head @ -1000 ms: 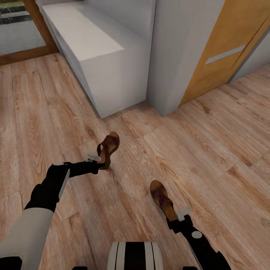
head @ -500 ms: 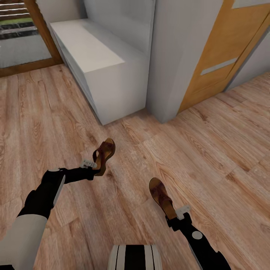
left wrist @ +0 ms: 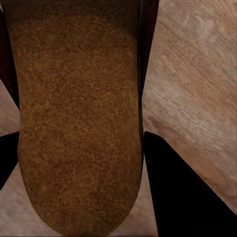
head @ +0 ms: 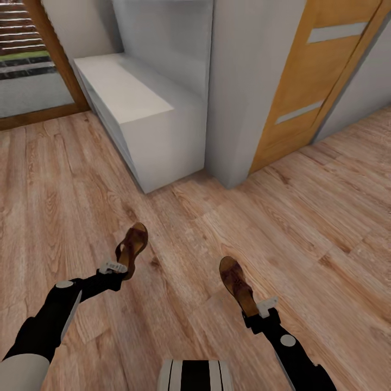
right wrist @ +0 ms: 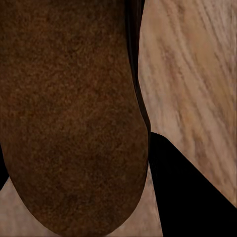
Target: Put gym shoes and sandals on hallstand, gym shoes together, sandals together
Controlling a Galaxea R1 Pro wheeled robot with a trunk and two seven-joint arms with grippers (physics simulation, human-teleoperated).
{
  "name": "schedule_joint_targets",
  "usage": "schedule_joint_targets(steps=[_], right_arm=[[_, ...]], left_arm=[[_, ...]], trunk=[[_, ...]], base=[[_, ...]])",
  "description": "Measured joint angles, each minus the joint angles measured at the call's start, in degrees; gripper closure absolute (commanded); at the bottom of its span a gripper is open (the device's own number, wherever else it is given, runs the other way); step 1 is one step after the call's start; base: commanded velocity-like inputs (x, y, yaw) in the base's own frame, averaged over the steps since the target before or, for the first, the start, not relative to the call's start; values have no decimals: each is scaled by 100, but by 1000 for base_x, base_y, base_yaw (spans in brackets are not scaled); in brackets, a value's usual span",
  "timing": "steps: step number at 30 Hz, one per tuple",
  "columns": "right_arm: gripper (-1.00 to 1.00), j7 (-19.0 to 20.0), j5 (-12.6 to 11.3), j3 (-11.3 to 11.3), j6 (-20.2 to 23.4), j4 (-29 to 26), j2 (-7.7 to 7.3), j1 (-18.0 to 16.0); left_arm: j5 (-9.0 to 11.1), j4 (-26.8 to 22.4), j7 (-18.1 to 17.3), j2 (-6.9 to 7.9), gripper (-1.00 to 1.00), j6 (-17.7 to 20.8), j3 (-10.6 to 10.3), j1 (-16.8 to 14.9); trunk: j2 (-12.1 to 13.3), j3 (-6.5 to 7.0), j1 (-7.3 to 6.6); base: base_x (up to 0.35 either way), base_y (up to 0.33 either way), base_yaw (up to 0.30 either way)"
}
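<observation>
Nearest, the right gripper point(head: 259, 310) is clamped on the heel of one brown sandal point(head: 237, 284), held above the corridor floor point(head: 304, 228). A little farther, the left gripper point(head: 112, 267) grips the other sandal point(head: 132, 247) the same way. Beyond both stands the pale-grey hallstand point(head: 127, 100), beside a wooden door point(head: 309, 81).

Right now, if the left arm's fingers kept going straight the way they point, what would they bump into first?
Probably the hallstand. The left gripper, holding a sandal, points over bare corridor floor toward its near end, though depth is hard to judge.
</observation>
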Motion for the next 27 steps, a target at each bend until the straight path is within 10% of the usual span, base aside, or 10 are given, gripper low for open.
schedule_joint_targets(steps=[13, 27], right_arm=[[100, -18, -2, -166, -189, 42, -16, 33], [100, -37, 23, -1004, -1829, 1318, -33, 142]], left_arm=[[67, 582, 724, -55, 100, -1405, 813, 805], [117, 2648, 1190, -54, 100, -3451, 2121, 1049]], trunk=[[17, 387, -34], [36, 804, -69]], base=[[0, 0, -181], [0, 0, -185]])
